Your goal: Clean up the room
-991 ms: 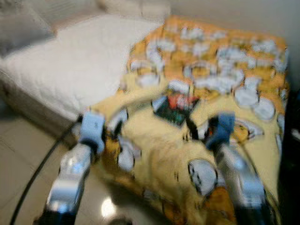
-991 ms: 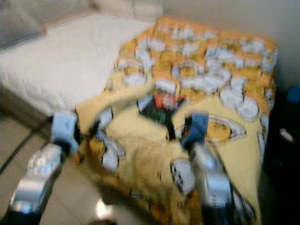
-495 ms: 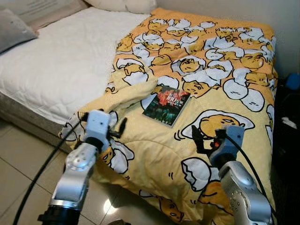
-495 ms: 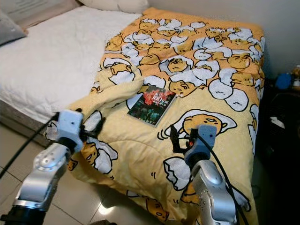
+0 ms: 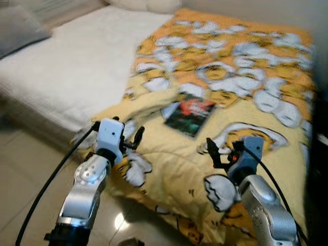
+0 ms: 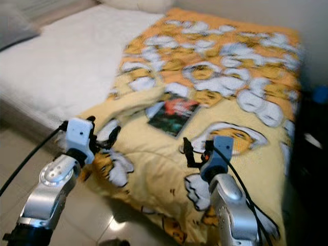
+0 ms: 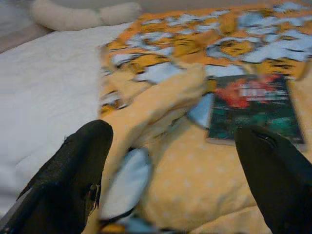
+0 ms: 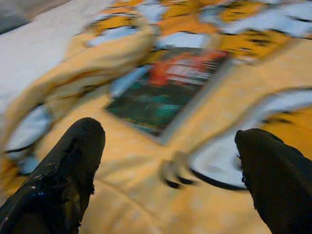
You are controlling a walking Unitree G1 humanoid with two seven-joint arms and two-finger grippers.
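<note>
Book (image 5: 190,114) flat on yellow blanket (image 5: 169,174), between the two grippers, a little ahead. Left gripper (image 5: 134,139) spread wide; right gripper (image 5: 214,151) wide too, both empty.

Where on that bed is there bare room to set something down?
The white mattress, between the grey pillow and the yellow blanket, lies bare. The blanket's far end is free too. It is crowded near the book, beside the bunched fold.

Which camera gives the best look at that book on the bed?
The left wrist view: the book looks large and least blurred, its red-and-green cover readable. The right wrist view shows it smeared; both eye views show it small on the yellow blanket.
</note>
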